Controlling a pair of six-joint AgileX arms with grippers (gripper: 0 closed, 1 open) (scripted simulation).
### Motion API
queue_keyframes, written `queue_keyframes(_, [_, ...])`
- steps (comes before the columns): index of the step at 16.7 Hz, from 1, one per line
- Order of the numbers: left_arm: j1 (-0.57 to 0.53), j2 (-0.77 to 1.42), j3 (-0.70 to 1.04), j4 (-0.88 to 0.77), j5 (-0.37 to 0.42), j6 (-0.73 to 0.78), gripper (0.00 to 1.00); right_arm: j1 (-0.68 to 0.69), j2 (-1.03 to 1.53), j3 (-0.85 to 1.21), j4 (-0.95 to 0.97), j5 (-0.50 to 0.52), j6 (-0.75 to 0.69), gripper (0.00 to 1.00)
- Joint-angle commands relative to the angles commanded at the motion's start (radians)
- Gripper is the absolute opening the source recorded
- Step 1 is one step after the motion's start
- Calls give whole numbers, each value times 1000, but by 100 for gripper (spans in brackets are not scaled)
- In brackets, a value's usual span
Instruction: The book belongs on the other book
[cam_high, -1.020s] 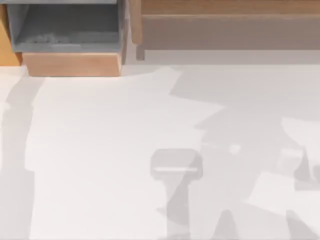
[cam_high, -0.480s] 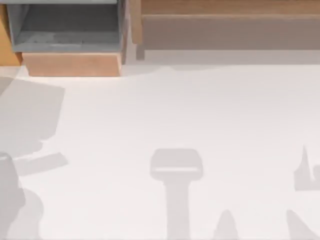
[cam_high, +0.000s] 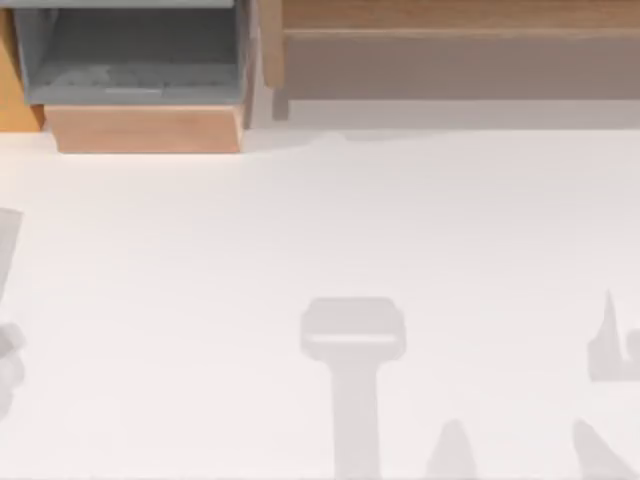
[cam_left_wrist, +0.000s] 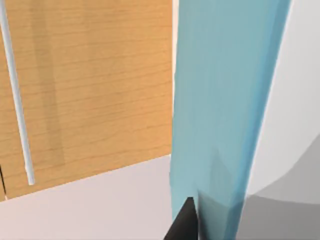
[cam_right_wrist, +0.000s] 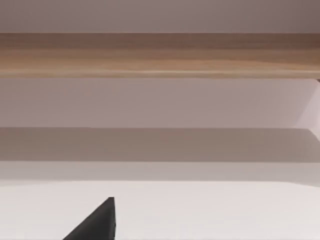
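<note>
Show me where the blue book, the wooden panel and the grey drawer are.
blue book (cam_left_wrist: 220, 100): left wrist view, on its flat cover.
wooden panel (cam_left_wrist: 95, 85): left wrist view, middle of its face.
grey drawer (cam_high: 130, 55): top view, on its inner floor.

A rendered, furnished room, perhaps a study or office; a plain white floor (cam_high: 300, 250) spreads across the top view; at its far left stands a wooden cabinet (cam_high: 145, 128) with an open grey compartment (cam_high: 130, 60); to the far right runs a long wooden shelf (cam_high: 450, 30); the left wrist view shows a wood-grain panel (cam_left_wrist: 100, 85) with a slim metal handle (cam_left_wrist: 17, 100).
</note>
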Motion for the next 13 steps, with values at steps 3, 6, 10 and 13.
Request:
queue_keyframes(3, [-5,-2,5,3,-2,-1,0,0,0,0,0,0,0,100])
queue_keyframes(6, [-9,14,10,10,-7,-6,0,0,0,0,0,0,0,100])
queue_keyframes(10, [-10,17,11,11,-8,-8,0,0,0,0,0,0,0,100])
queue_keyframes(13, [-10,17,11,11,-8,-8,23,0,0,0,0,0,0,100])
